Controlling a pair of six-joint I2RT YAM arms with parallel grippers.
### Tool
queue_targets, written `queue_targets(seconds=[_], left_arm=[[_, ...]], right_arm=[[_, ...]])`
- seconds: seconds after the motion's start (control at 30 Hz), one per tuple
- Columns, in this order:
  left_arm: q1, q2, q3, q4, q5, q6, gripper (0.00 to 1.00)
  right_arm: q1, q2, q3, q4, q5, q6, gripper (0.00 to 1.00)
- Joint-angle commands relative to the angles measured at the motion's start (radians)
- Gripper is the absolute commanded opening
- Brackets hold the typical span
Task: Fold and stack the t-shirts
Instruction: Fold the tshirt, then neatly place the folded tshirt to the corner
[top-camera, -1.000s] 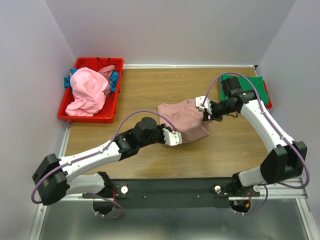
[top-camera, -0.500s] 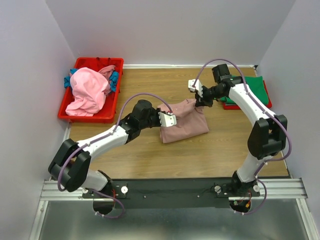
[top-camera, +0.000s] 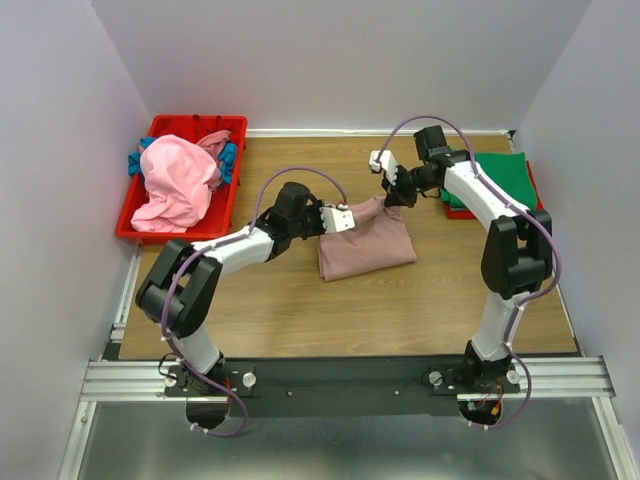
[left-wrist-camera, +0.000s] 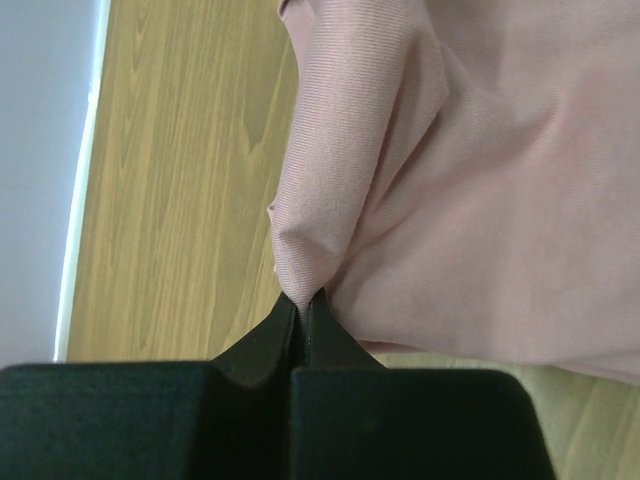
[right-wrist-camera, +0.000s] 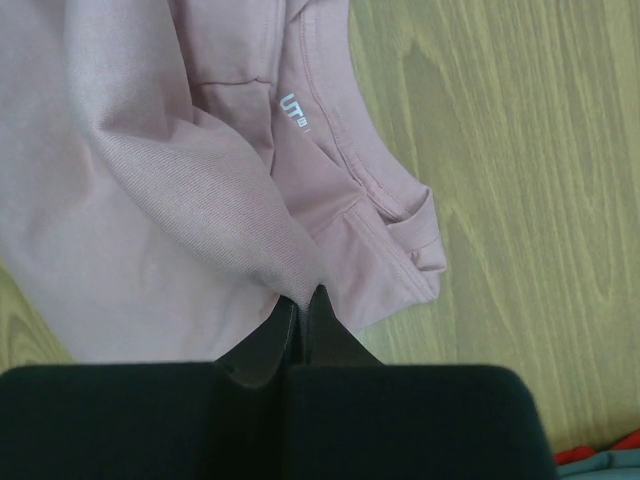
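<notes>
In the middle of the wooden table lies the dusty-pink cotton t-shirt, partly folded into a rough rectangle. The left gripper has its black jaws pinched tight on a fold of cloth at the shirt's far left corner. The right gripper is clamped the same way on the far right corner, near the neckline with its small white label. At each grip the cloth is drawn up into a peak. At the far left, the red plastic bin holds a heap with a brighter pink tee on top and blue cloth peeking out. By the right wall sits a folded green tee, a bit of red cloth under it
</notes>
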Motion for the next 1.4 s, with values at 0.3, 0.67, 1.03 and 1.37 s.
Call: queue_targets(seconds=[0.3,0.67,1.03,1.37], left_arm=[[0.017,0.218,0.215,0.031,-0.280,-0.185,0.65],[0.104,0.180,0.604,-0.299,-0.660,-0.705,0.87],[0.140,-0.302,0.102,-0.285,-0.100,-0.879,0.77],[0.138,-0.595,-0.155,-0.251,-0.124,-0.873,0.77]], right_arm=[[0.008,0.022,-0.051,0.364,0.196,0.319,0.87],[-0.032,-0.053,-0.140,0.543,0.356,0.914,1.00],[-0.087,0.007,-0.311,0.466,0.149,1.057,0.98],[-0.092,0.226,-0.187,0.434,0.107,1.082,0.92]])
